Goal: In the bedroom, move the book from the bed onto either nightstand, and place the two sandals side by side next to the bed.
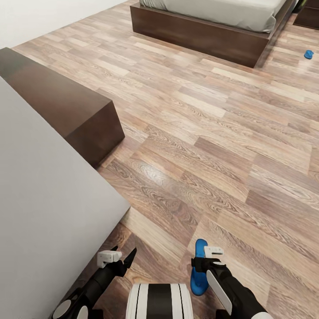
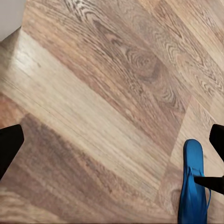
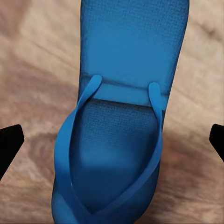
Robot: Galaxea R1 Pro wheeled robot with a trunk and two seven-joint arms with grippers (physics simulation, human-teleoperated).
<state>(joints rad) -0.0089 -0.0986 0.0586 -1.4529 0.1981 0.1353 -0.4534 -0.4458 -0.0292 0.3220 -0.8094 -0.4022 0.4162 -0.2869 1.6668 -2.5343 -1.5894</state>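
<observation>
Two blue sandals lie far apart on the wood-plank floor (image 1: 199,133); the near sandal (image 1: 199,267) is flat on the planks right under the right gripper (image 1: 206,261), whose dark fingers (image 3: 9,144) stand wide on either side of it, touching nothing; its sole is finely pebbled, with a smooth Y-shaped strap; the far sandal (image 1: 309,54) sits well off beside the bed (image 1: 208,33), near that bed's foot corner; the bed has a dark brown wood frame and a plain light-grey mattress; between the two sandals runs a broad stretch of open, glossy, grained planks; the left gripper (image 1: 122,259) hangs over bare floor with its fingers (image 2: 9,144) wide apart; a long low dark dresser (image 1: 66,106) stands against a pale wall (image 1: 40,212) on the left, its sharp corner jutting toward the open floor.
</observation>
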